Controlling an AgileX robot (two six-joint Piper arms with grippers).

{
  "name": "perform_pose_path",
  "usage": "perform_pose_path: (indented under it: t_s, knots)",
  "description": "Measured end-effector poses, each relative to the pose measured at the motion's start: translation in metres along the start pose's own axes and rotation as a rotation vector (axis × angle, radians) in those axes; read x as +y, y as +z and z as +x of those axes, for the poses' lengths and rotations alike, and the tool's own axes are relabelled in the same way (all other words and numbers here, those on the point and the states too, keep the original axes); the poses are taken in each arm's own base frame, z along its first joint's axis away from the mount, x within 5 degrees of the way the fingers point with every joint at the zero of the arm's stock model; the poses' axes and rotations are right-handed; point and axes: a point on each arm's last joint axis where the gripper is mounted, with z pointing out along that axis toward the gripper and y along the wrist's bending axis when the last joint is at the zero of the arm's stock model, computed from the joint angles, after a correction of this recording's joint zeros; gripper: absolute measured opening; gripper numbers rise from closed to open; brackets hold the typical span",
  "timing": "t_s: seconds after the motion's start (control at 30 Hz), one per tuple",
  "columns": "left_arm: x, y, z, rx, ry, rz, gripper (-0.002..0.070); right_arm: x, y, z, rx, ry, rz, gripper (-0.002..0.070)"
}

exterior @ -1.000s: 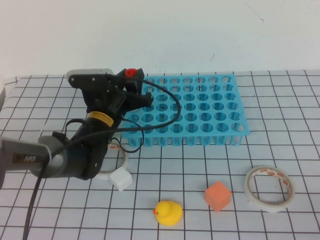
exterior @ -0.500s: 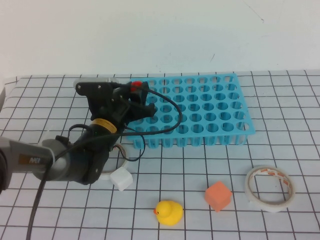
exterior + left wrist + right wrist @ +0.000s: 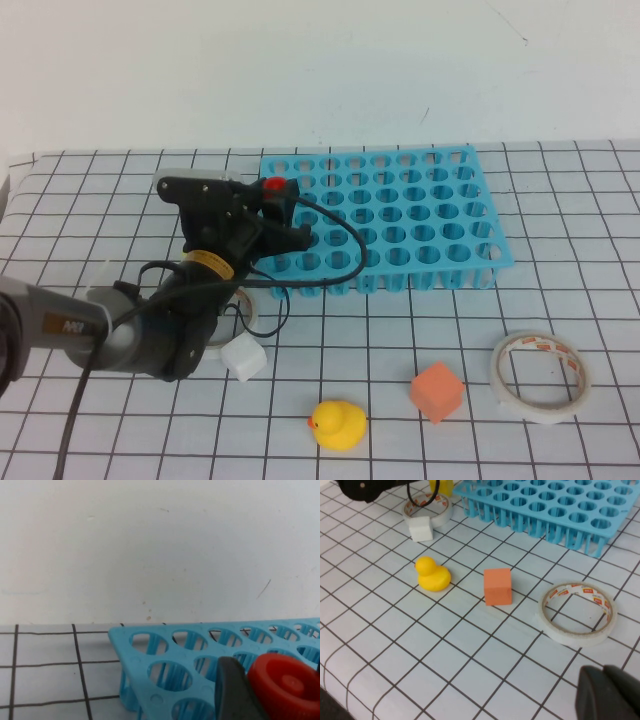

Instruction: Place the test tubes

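Observation:
A blue test tube rack (image 3: 400, 215) with many round holes stands at the back middle of the gridded table. My left gripper (image 3: 272, 200) hangs over the rack's left end, shut on a test tube with a red cap (image 3: 272, 185). In the left wrist view the red cap (image 3: 287, 685) sits against a dark finger (image 3: 232, 692), just above the rack's holes (image 3: 165, 672). The tube's body is hidden. My right gripper (image 3: 607, 692) is outside the high view; it hovers low over the table's front right with its fingers together and nothing between them.
A white tape roll (image 3: 540, 375) lies at the front right, with an orange cube (image 3: 436, 392) and a yellow duck (image 3: 336, 425) to its left. A white cube (image 3: 242, 358) and a second tape roll (image 3: 235, 318) lie under the left arm.
My left gripper has come down with the red-capped tube, from above the rack's back left corner to low over its left end. The rack has shifted slightly. The right gripper is unchanged.

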Motion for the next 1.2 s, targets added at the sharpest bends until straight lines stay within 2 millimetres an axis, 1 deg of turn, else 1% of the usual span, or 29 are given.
perform_pose_path:
  t_s: [0.07,0.1,0.23,0.3,0.5,0.6,0.67,0.77,0.9,1.03,1.2]
  knots:
    - [0.000,0.000,0.000,0.001,0.011,0.000,0.0284,0.000,0.000,0.000,0.000,0.000,0.000,-0.0001]
    - [0.000,0.000,0.001,0.009,0.019,-0.001,0.0304,0.000,0.000,0.000,0.000,0.000,0.000,-0.0001]
    - [0.002,-0.001,0.006,0.053,0.029,-0.012,0.0423,0.000,0.000,0.000,0.000,0.000,0.000,-0.0001]
    - [0.002,-0.001,0.007,0.058,0.047,-0.013,0.0447,0.000,0.000,0.000,0.000,0.000,0.000,-0.0001]
    - [0.005,-0.001,0.008,0.079,0.087,-0.035,0.0468,0.000,0.000,0.000,0.000,0.000,0.000,-0.0001]
    - [0.013,-0.001,0.006,0.081,0.093,-0.054,0.0471,0.000,0.000,0.000,0.000,0.000,0.000,-0.0001]
    - [0.021,-0.002,0.000,0.079,0.093,-0.075,0.0480,0.000,0.000,0.000,0.000,0.000,0.000,-0.0001]
    - [0.029,-0.005,-0.016,0.070,0.099,-0.099,0.0486,0.000,0.000,0.000,0.000,0.000,0.000,-0.0001]
    - [0.023,-0.012,-0.056,0.011,0.158,-0.056,0.0486,0.000,0.000,0.000,0.000,0.000,0.000,-0.0001]
    - [0.004,-0.023,-0.092,-0.023,0.251,0.022,0.0459,0.000,0.000,0.000,0.000,0.000,0.000,-0.0001]
    - [-0.019,-0.040,-0.125,-0.042,0.354,0.123,0.0442,0.000,0.000,0.000,0.000,0.000,0.000,-0.0001]
